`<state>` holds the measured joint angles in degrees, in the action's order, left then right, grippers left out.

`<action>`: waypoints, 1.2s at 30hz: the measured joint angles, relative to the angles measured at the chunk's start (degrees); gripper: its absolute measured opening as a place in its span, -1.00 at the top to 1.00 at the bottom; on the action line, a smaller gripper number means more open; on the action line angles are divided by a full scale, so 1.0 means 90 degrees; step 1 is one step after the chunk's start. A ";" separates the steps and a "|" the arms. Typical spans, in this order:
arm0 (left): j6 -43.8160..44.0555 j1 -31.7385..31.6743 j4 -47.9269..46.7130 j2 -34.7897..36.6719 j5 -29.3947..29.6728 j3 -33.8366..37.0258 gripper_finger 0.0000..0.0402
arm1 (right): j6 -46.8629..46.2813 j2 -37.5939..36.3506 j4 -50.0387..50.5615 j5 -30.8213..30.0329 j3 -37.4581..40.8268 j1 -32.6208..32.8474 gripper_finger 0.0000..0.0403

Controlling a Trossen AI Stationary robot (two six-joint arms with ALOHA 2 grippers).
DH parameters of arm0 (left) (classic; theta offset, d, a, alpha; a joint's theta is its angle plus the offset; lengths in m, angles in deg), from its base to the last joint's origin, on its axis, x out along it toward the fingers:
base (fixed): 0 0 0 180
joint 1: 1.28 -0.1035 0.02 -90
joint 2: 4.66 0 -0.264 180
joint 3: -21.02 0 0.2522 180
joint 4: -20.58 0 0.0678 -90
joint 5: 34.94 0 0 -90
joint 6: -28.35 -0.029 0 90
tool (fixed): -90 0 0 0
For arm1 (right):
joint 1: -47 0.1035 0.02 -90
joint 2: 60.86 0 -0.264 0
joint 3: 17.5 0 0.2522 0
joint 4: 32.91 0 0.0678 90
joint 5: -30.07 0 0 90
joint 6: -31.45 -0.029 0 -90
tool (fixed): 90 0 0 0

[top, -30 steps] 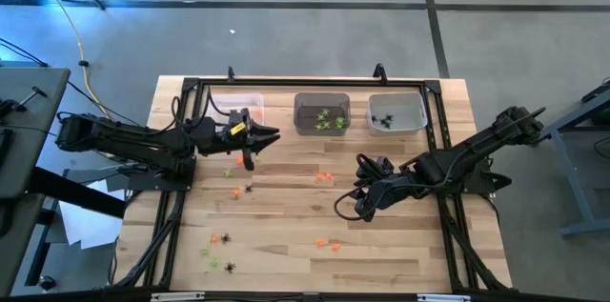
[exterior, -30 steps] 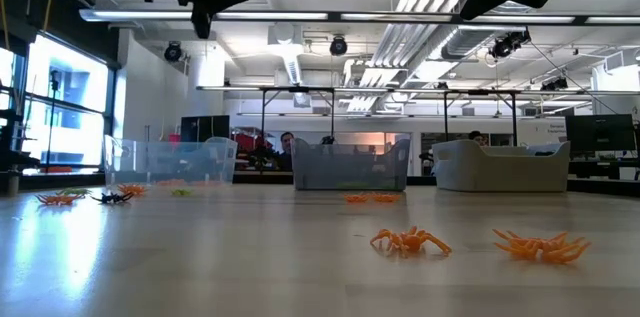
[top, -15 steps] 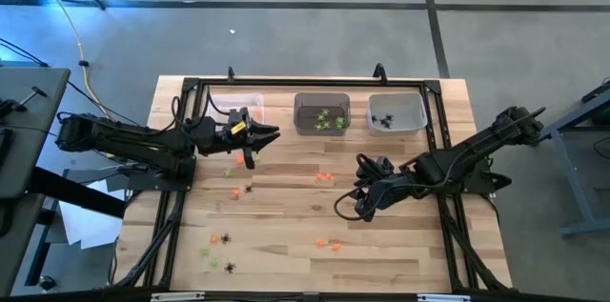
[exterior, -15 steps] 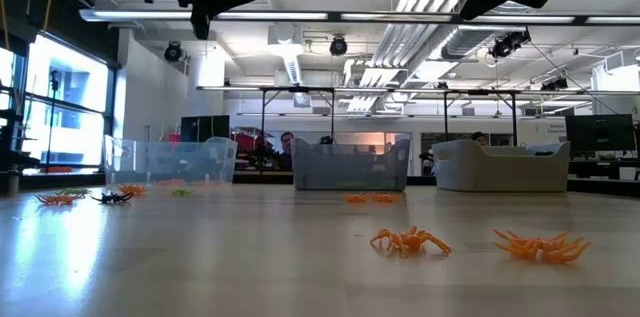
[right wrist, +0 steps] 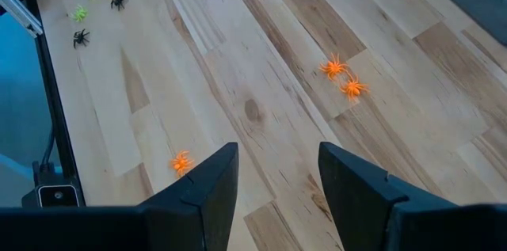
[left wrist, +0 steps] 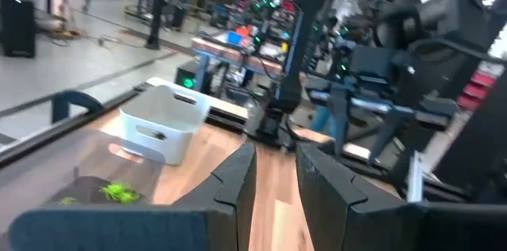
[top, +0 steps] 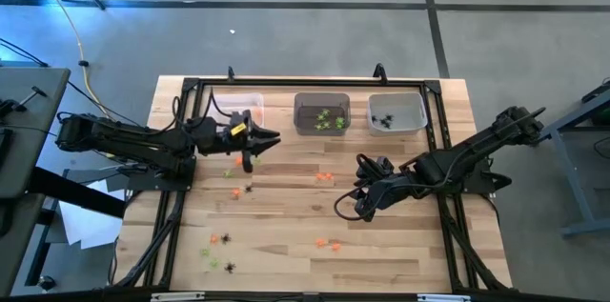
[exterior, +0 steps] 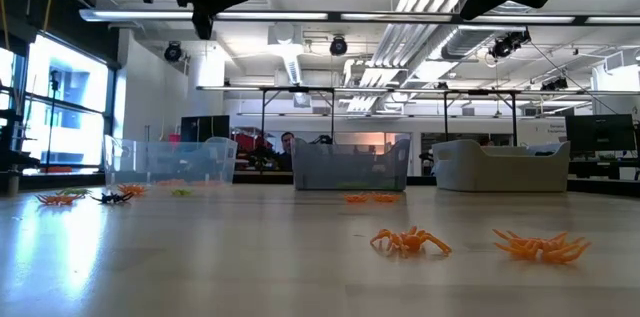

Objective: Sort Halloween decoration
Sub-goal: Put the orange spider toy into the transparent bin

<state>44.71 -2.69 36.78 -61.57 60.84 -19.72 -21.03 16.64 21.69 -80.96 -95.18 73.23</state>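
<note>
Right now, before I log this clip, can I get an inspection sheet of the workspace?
Surface: wooden table, black frame around it.
Job's things: orange, green and black trinkets scattered loose; green ones in the middle bin, black ones in the right bin.
Clutter: nothing seen.
Grippers: left gripper beside the left bin, fingers partly open; right gripper mid-table, fingers apart, empty.
Cables: yellow cable on the floor.
Surroundings: workshop, a person behind.
</note>
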 joint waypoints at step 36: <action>0.0348 0.1355 -0.0418 -0.2140 -0.0588 -0.0139 0.61 | 0.0001 -0.0002 0.0000 0.0002 0.0002 0.0002 0.15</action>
<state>47.84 9.51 33.02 -80.83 55.55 -20.97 -21.02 16.61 21.69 -80.94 -95.16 73.24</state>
